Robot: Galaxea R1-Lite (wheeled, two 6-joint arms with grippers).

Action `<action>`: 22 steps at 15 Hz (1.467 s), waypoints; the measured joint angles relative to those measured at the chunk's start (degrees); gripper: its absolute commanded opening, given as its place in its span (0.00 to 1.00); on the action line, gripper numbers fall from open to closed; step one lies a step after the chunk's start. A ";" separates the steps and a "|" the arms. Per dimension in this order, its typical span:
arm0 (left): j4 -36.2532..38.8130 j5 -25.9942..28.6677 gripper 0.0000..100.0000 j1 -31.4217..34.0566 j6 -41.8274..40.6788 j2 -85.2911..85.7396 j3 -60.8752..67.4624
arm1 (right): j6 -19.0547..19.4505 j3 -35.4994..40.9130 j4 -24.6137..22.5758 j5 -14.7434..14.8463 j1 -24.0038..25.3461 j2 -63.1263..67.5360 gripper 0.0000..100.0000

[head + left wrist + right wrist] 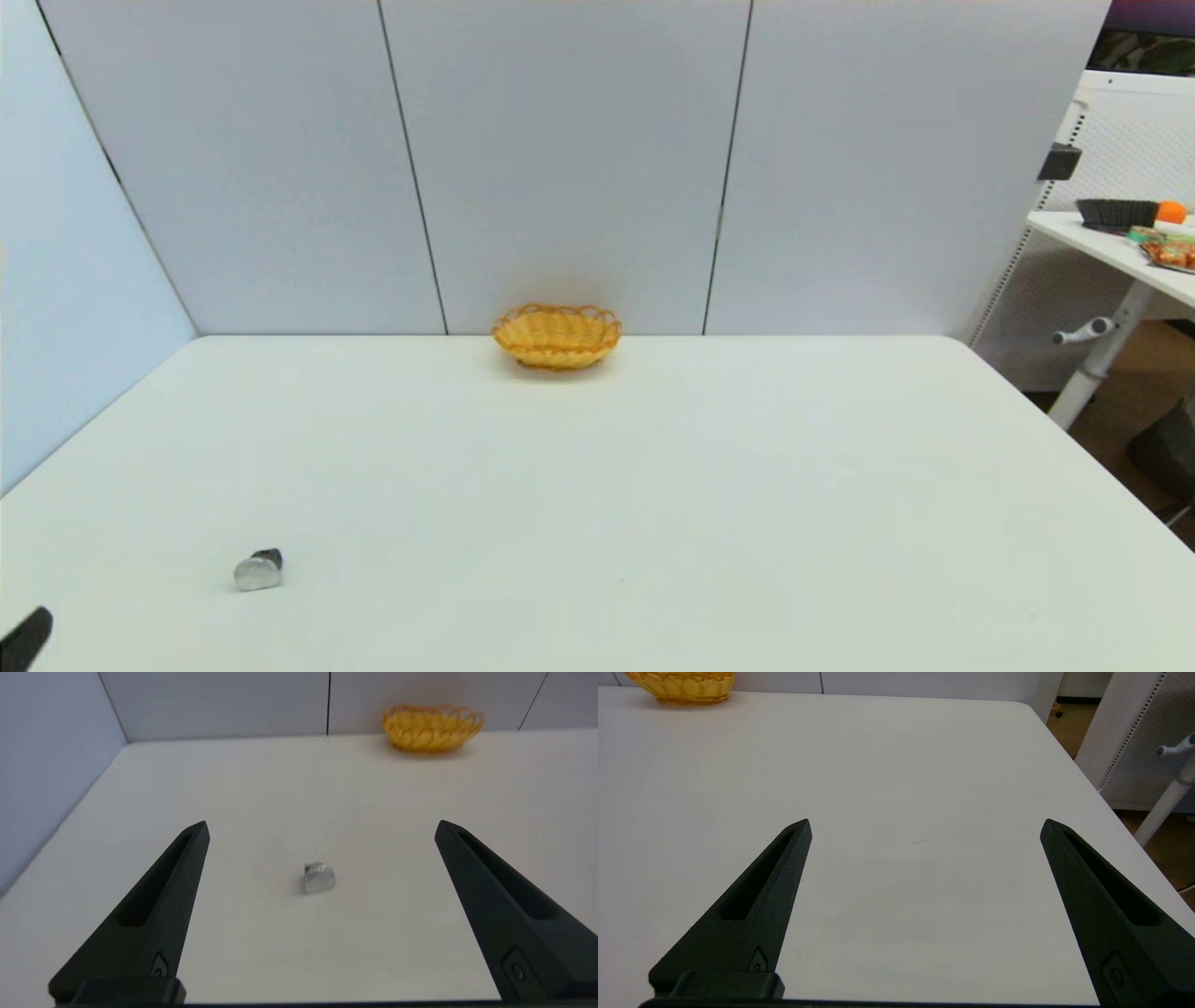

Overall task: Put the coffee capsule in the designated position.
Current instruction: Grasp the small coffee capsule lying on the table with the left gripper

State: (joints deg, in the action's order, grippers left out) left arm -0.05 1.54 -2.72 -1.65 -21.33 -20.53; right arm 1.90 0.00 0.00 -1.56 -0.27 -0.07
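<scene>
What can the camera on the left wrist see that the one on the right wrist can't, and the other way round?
Only the left wrist view shows the coffee capsule, lying on the table ahead of the open left tool, apart from its fingers. Only the right wrist view shows the open right tool, the table's right edge and the floor beyond it. Both show the white table and the wicker basket at its far side.
</scene>
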 measured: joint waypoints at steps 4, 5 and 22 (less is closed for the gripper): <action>0.07 -3.10 1.00 -0.30 0.30 -16.40 -17.04 | 0.00 0.00 0.00 0.00 0.00 0.02 1.00; 0.15 -3.60 1.00 -0.17 0.30 -20.61 -21.44 | 0.00 0.00 0.00 0.00 0.00 0.00 1.00; -35.52 9.26 1.00 2.72 -32.06 -66.40 -70.21 | -0.01 0.00 0.00 0.00 0.00 0.00 1.00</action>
State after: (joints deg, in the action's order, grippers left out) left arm -35.57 10.80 0.00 -33.71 -87.74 -90.73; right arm 1.89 0.00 0.00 -1.56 -0.27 -0.07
